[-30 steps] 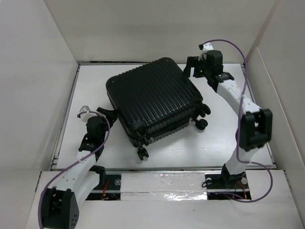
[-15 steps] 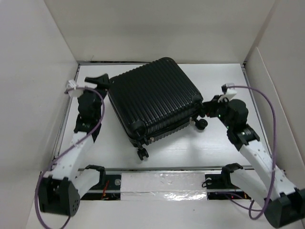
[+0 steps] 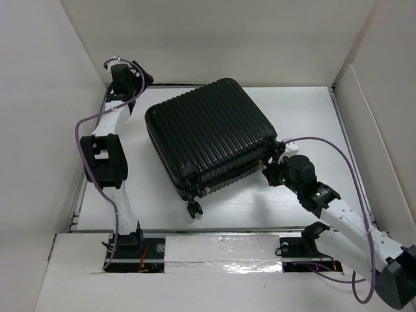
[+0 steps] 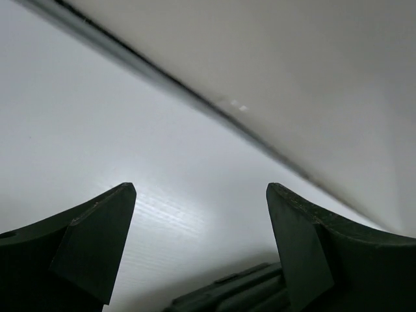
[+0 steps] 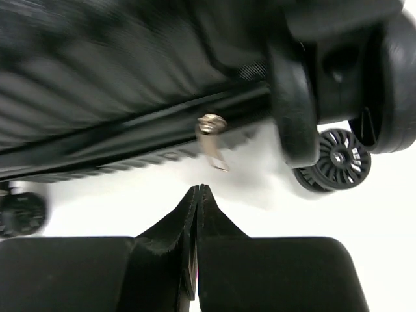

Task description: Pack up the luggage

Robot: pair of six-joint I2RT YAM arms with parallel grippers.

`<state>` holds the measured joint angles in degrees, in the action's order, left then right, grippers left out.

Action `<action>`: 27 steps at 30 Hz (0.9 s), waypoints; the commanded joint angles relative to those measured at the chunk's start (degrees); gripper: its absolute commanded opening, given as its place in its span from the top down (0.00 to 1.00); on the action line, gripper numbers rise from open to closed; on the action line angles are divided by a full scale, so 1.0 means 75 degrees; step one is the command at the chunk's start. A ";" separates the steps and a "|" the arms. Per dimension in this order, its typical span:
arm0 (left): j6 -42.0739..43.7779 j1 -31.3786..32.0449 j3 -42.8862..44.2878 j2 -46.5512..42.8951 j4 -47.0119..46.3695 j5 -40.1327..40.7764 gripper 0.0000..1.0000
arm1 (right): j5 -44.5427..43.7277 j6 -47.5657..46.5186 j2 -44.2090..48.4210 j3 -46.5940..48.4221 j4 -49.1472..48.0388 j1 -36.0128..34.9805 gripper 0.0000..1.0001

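1. The luggage (image 3: pixel 208 133) lies closed and flat, askew, mid-counter (image 3: pixel 305 117); only its top shell and near edge show.
2. The right wrist view cuts it to a blurred seam, a silver zipper pull (image 5: pixel 211 140) and a caster wheel (image 5: pixel 335 159).
3. The right hand (image 5: pixel 198 190) is closed on nothing, with its tips pressed together just short of that pull.
4. The left hand (image 4: pixel 198 195) stands open and empty in the far-left corner, near the back wall (image 3: pixel 227 39).
5. Bare counter lies right of the luggage and in front of it.

Left arm (image 3: pixel 107 162) stretched far forward, left gripper (image 4: pixel 200 190) fingers spread wide, right arm (image 3: pixel 338 214) low, right gripper (image 5: pixel 197 190) fingers pressed together.
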<state>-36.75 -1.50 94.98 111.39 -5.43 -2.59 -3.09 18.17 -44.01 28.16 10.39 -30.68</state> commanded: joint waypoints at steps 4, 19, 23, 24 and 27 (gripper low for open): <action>0.1080 -0.0234 0.1035 0.0990 0.1311 -0.1154 0.21 | -0.0302 -0.0255 -0.1850 0.0556 -0.1361 0.0621 1.00; -0.1403 -0.0235 -0.3882 -0.0634 -0.2308 -0.1273 0.24 | 0.0703 -0.1016 -0.5614 0.3494 -0.3647 0.1325 1.00; -0.1849 0.0082 -0.5908 -0.1714 -0.3189 -0.0687 0.26 | 0.1348 -0.1298 -0.6775 0.5098 -0.2957 0.1570 1.00; -0.1966 0.0082 -0.6181 -0.1913 -0.3410 -0.0582 0.26 | 0.1431 -0.1414 -0.6974 0.5394 -0.2794 0.1571 1.00; -0.2166 0.0082 -0.7306 -0.2768 -0.3903 -0.0382 0.26 | 0.1420 -0.1462 -0.7351 0.6041 -0.2031 0.1769 0.98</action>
<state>-50.26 -3.42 45.41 95.72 -28.29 -4.95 -0.75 8.14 -99.77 66.94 -1.04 -16.43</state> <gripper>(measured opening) 0.747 0.023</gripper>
